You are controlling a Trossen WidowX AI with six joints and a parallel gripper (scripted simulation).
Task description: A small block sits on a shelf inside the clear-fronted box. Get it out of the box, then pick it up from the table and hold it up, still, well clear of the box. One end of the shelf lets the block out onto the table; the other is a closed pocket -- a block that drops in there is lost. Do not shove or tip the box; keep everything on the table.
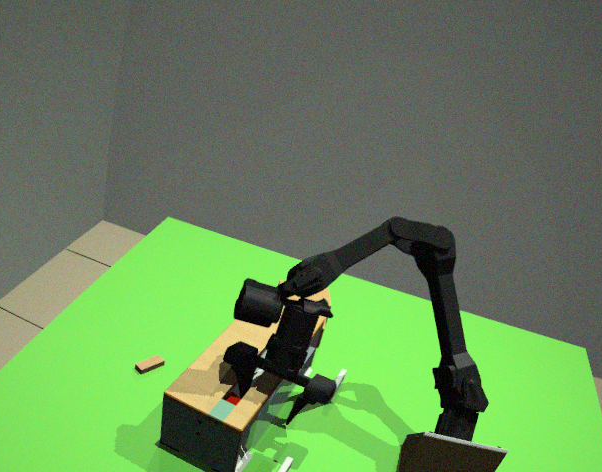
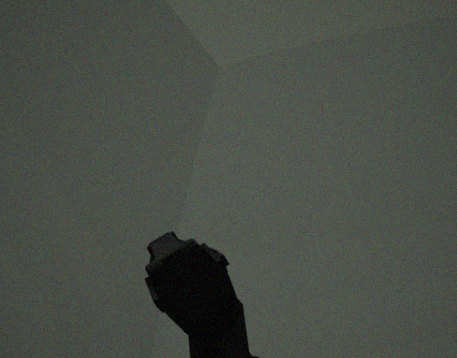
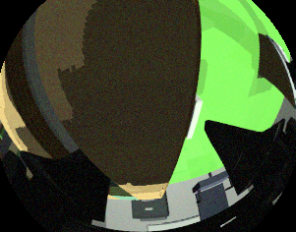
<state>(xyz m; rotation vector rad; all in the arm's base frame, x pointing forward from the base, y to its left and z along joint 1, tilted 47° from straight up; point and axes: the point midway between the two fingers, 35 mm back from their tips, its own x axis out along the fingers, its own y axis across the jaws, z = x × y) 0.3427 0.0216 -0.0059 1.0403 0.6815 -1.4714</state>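
Observation:
The box [image 1: 200,378] [image 3: 52,40] has a tan top with a slot near its front end. The small red block [image 1: 233,399] shows inside that slot, next to a teal patch [image 1: 220,410]. My gripper [image 1: 269,399] [image 3: 162,131] is open and empty. It straddles the box's right edge. One finger reaches down into the slot just behind the red block, and the other hangs outside the box over the green table [image 1: 139,284] [image 3: 235,80]. In the wrist view the block is hidden. The exterior view shows only a dark part of the arm [image 2: 194,284].
A small tan slab [image 1: 149,363] lies on the table left of the box. White strips [image 1: 340,376] lie on the table right of the box and at its front. The arm's base [image 1: 456,446] stands at the front right.

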